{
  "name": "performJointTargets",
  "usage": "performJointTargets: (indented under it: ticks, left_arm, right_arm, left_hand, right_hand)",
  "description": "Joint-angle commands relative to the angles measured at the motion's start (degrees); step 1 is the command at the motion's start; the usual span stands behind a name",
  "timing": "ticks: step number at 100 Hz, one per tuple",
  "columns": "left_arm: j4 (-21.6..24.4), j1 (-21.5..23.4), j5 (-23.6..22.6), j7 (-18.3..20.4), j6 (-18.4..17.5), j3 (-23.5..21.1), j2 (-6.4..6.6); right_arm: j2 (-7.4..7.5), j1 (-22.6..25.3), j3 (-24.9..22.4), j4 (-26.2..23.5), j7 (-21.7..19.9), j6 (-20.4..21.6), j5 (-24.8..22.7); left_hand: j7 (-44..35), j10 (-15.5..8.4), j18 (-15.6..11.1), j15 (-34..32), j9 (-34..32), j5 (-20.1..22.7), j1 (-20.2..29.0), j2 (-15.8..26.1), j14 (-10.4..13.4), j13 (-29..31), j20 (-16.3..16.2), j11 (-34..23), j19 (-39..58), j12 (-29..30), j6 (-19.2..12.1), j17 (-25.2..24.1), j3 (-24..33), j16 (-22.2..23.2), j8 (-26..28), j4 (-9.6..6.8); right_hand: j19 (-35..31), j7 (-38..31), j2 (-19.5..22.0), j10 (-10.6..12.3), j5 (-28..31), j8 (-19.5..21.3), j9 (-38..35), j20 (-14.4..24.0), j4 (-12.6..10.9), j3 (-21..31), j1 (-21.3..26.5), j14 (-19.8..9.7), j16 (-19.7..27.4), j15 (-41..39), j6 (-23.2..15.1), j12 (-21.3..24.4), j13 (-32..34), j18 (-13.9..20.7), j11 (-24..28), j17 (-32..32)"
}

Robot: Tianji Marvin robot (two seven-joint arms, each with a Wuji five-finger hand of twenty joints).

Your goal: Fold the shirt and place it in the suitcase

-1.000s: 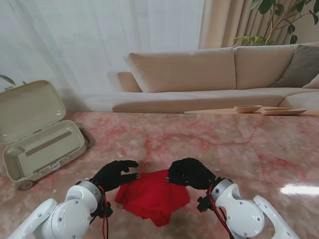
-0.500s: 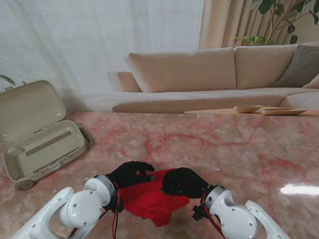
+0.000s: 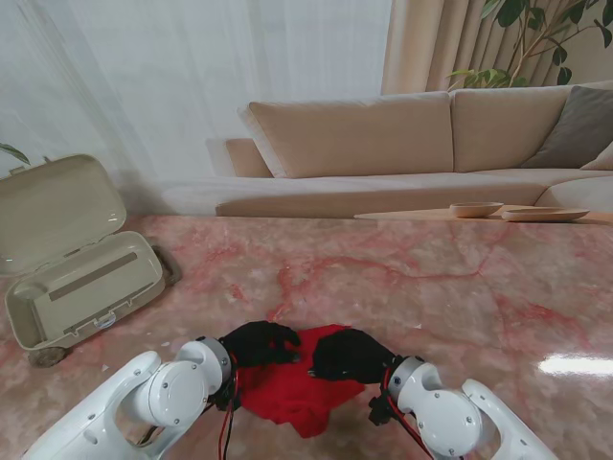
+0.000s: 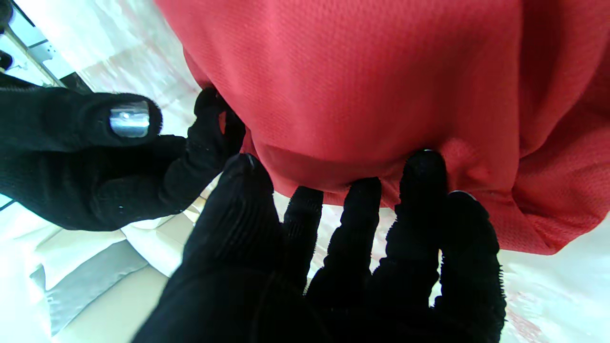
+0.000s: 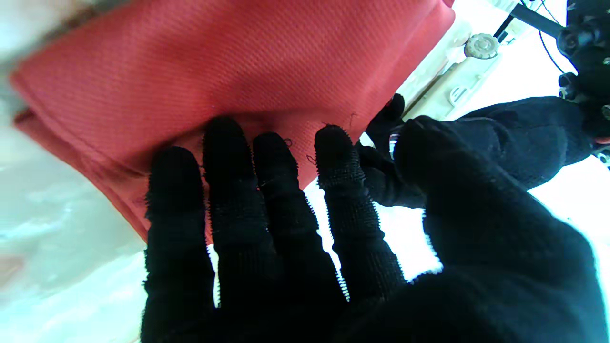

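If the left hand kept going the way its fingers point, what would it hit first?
Probably the right hand. The left hand rests on the red shirt, fingers aimed across it at the right hand's fingertips, which lie close ahead. Depth is hard to judge.

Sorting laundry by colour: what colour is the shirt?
Red, a plain weave with no print; the shirt shows best in the left wrist view.

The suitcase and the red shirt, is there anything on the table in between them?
No. In the stand's view, only bare pink marble table lies between the open suitcase and the red shirt; the left hand rests on the shirt's far left edge.
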State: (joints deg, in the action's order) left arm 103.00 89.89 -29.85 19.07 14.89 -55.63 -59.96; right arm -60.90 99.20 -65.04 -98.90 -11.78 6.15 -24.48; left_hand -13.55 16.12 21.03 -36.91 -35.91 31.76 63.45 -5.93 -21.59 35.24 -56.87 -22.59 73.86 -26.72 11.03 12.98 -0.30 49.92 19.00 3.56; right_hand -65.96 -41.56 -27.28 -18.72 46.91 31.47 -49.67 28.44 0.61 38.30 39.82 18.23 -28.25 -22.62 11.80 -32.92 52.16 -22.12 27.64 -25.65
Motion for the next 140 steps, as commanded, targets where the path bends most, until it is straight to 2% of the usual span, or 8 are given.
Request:
performJointTargets:
  ticks: [1, 19, 48, 64, 83, 105, 117, 140]
  left_arm:
    - [-1.22, 0.32, -0.32, 0.86, 0.06, 0.66, 0.4]
    - [-2.25, 0.08, -0.3, 2.18, -0.24, 1.07, 0.75]
    - [-2.41, 0.91, -0.08, 1.41, -1.1, -0.21, 0.56]
    - [-0.54, 2.67, 0.25, -0.75, -2.48, -2.54, 0.03]
    - [3.77, 5.67, -0.92, -3.3, -3.21, -5.99, -0.5]
    - [9.64, 10.12, -5.47, -4.95, -2.35, -10.67, -0.72]
    - [11.92, 13.08, -7.97, -7.6, -1.63, -13.22, -1.19]
    - [13.88, 18.5, -14.57, -15.03, -2.41, -18.27, -2.31]
  right_arm:
    - [0.12, -0.07, 0.27, 1.46, -1.24, -0.53, 0.32]
    - [0.34, -0.6, 0.74, 2.68, -2.0, -1.26, -0.38]
    - [0.49, -0.24, -0.05, 1.9, -2.83, -1.32, -0.37]
    - [0.15, 0.86, -1.45, -0.22, -1.91, -0.58, 1.25]
    - [-0.25, 3.03, -4.21, -4.22, -0.2, 0.91, 1.72]
    - [-0.63, 5.46, -7.65, -8.27, 1.58, 2.39, 1.28]
    - [-0.92, 6.07, -8.84, -9.21, 3.0, 2.65, 0.54]
    - [-2.12, 6.16, -9.18, -9.03, 8.94, 2.5, -0.99]
  left_hand:
    - [-1.47, -0.81, -0.39, -2.0, -1.59, 1.8, 0.55, 2.0, -0.76, -0.83, -1.55, -1.26, 2.15, -0.66, -0.69, -0.63, -1.6, 0.9, 0.69, -0.75]
    - [-1.68, -0.97, -0.57, -1.56, -1.35, 1.73, 0.5, 2.04, -0.57, -1.31, -1.56, -1.16, 1.58, -0.64, -0.75, -1.2, -1.6, 0.88, 0.68, -0.77]
    - [-1.45, -0.12, -0.74, -0.49, 0.37, 0.94, 0.42, 2.08, -0.34, -2.66, -1.25, -0.38, 0.06, -0.35, -0.99, -2.42, -1.61, 0.65, 0.51, -0.8]
    - [-1.08, 0.2, -0.79, 0.32, 1.26, 0.23, 0.07, 2.02, -0.32, -3.51, -0.88, 0.14, -1.12, -0.1, -1.09, -3.14, -1.68, 0.37, 0.35, -0.79]
    - [-0.21, 0.3, -0.69, 1.41, 2.14, -1.03, -1.01, 1.94, -0.23, -4.37, -0.36, 0.9, -2.57, 0.26, -1.23, -3.84, -1.87, -0.09, 0.06, -0.72]
    - [0.48, 0.49, -0.68, 2.88, 2.88, -1.32, -1.96, 1.93, -0.04, -5.16, 0.38, 1.93, -4.51, 0.69, -1.34, -4.68, -1.82, -0.77, -0.04, -0.68]
    - [0.93, 0.51, -0.38, 4.57, 3.61, -1.58, -2.26, 1.74, 0.07, -6.2, 1.64, 2.62, -7.3, 0.95, -1.54, -5.87, -1.79, -1.66, -0.01, -0.66]
    - [1.41, 0.23, 0.22, 11.19, 5.69, -1.59, -3.75, 1.37, -0.07, -9.41, 8.14, 4.97, -17.2, 2.16, -2.32, -9.08, -1.87, -6.8, 0.14, -0.46]
  right_hand:
    - [-0.01, -0.45, 0.73, 1.06, -0.6, -0.53, 0.67, 1.37, 0.54, -1.04, 0.89, -0.69, -0.32, 0.25, -2.18, 0.92, -0.45, 0.86, -0.17, 0.65]
    - [-0.25, -0.66, 0.85, 1.04, -0.63, -0.61, 0.72, 1.75, 0.51, -1.02, 0.77, -0.72, -0.51, 0.01, -2.17, 0.82, -0.39, 1.0, 0.01, 0.69]
    - [-0.29, -0.54, 1.34, 0.95, -0.45, -0.67, 0.69, 2.15, 0.49, -1.39, 0.32, -0.49, -0.72, -0.23, -2.08, 0.75, -0.26, 0.54, 0.14, 0.58]
    - [-0.3, -0.2, 1.53, 0.77, -0.21, -0.53, 0.63, 2.33, 0.4, -1.73, 0.24, -0.21, -0.82, -0.32, -1.78, 0.71, -0.32, 0.17, 0.2, 0.57]
    - [-0.28, 0.4, 1.92, 0.64, 0.24, -0.25, 0.48, 2.57, 0.32, -2.26, -0.13, 0.13, -1.05, -0.61, -1.78, 0.69, -0.22, -0.54, 0.14, 0.57]
    - [-0.43, 1.2, 2.22, 0.65, 0.81, 0.15, 0.13, 2.88, 0.22, -2.91, -0.57, 0.3, -1.25, -0.85, -1.87, 0.71, 0.05, -0.82, -0.09, 0.4]
    - [-0.41, 1.55, 2.13, 0.77, 1.05, 0.47, -0.02, 3.01, 0.15, -3.14, -0.64, 0.11, -1.32, -0.86, -2.0, 0.7, 0.04, -0.88, -0.23, 0.38]
    - [1.55, 3.05, 1.8, 1.19, 0.81, 1.06, 0.71, 2.61, 0.04, -2.88, -1.21, -0.3, -0.68, 0.86, -2.16, 0.86, -1.63, -0.72, -1.03, 2.01]
